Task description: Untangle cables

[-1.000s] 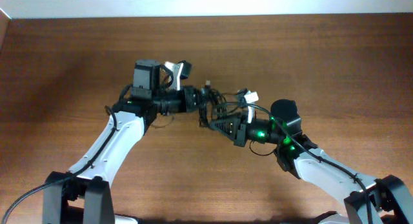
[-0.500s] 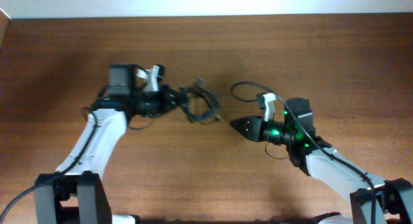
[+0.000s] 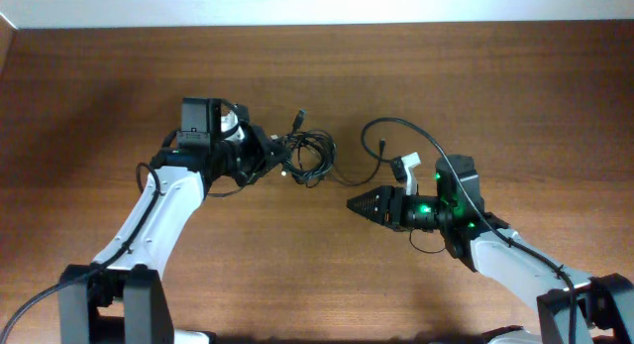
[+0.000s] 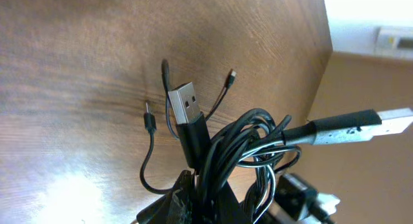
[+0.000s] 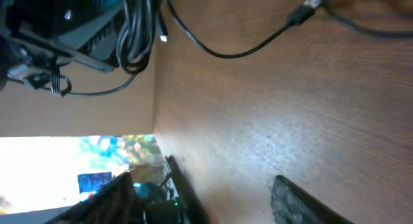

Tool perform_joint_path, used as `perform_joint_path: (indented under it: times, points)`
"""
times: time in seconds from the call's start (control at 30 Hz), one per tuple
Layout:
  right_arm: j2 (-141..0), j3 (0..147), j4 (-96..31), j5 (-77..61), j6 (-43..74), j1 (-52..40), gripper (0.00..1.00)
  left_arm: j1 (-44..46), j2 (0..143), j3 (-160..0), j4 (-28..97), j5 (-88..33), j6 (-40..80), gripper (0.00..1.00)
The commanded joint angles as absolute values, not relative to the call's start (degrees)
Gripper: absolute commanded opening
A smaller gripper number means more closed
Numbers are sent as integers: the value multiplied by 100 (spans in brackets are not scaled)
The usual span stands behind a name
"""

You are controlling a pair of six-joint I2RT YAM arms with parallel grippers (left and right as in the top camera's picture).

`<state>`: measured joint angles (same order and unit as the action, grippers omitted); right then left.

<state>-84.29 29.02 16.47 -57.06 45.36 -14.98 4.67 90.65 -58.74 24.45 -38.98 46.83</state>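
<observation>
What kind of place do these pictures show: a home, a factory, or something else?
Probably a robotics lab or test room, though little of the room shows. A left arm and a right arm stand at a wooden table with tangled black cables between them, and a pale wall runs behind.

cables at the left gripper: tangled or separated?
Tangled. The cables form one knotted bundle of loops clamped in the left gripper, plugs sticking out.
</observation>
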Motion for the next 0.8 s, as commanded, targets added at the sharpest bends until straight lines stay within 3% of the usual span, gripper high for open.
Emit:
perform_joint_path:
  times: [0.0, 0.2, 0.27, 0.37, 0.6, 0.77]
  points:
    - [-8427, 2895, 1643, -5994, 4744, -1522, 37, 475, 9028, -6005, 2486, -3800, 5485, 0]
    - [-8427, 2895, 1647, -6547, 4720, -1697, 28, 875, 9028, -6005, 2648, -4390, 5487, 0]
    - [-8427, 2895, 1647, -6560, 4722, -1673, 31, 1184, 9028, -6005, 2648, -4160, 5638, 0]
    - [-8427, 2895, 1645, -6755, 4720, -1549, 45, 1533, 9028, -6005, 2646, -3352, 6228, 0]
    - [-8427, 2895, 1643, -6353, 4720, -1487, 47, 1688, 9028, -6005, 2646, -2904, 6685, 0]
    - [-8427, 2895, 1559, -5048, 4705, -1697, 49, 1688, 9028, -6005, 2648, -2744, 6683, 0]
